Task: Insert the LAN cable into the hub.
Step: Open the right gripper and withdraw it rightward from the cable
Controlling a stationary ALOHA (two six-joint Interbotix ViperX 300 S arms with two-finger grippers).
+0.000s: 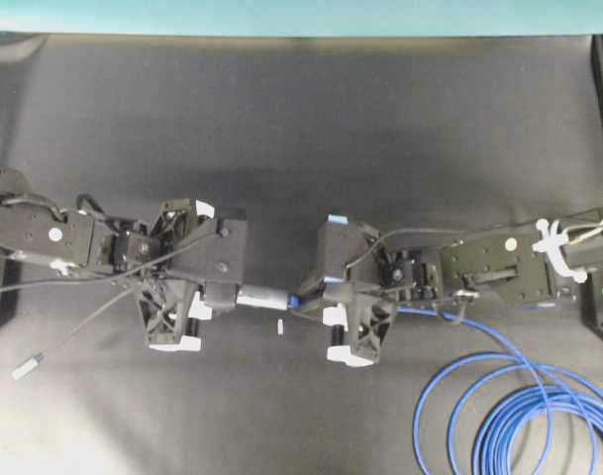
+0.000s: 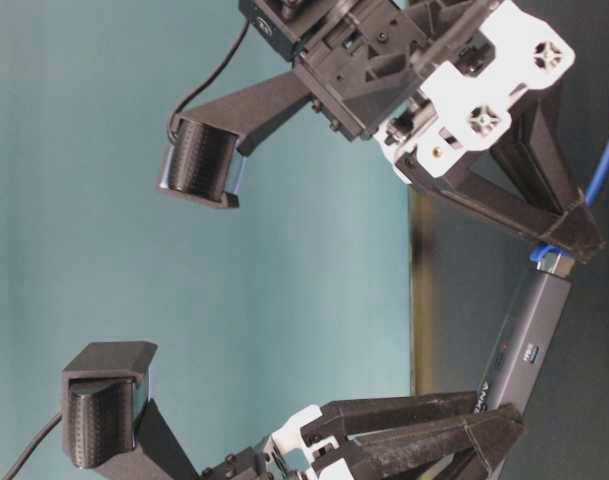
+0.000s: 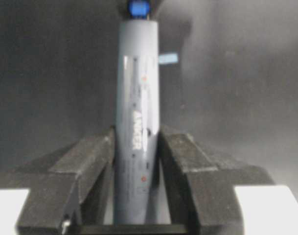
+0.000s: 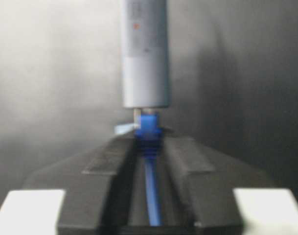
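The hub (image 1: 261, 295), a slim dark grey bar, is held level above the black mat with my left gripper (image 1: 222, 297) shut on its left part. In the left wrist view the hub (image 3: 137, 98) runs up from between the pads of that gripper (image 3: 137, 139). My right gripper (image 1: 311, 302) is shut on the blue plug (image 1: 294, 300) of the LAN cable (image 1: 519, 406), whose loops lie at the lower right. In the right wrist view the plug (image 4: 148, 128) meets the end face of the hub (image 4: 145, 54), in line with it. How deep it sits I cannot tell.
A tiny white piece (image 1: 280, 326) lies on the mat just below the two grippers. The hub's thin grey cord ends in a silver plug (image 1: 27, 368) at the lower left. A teal wall (image 1: 301, 15) closes the back edge.
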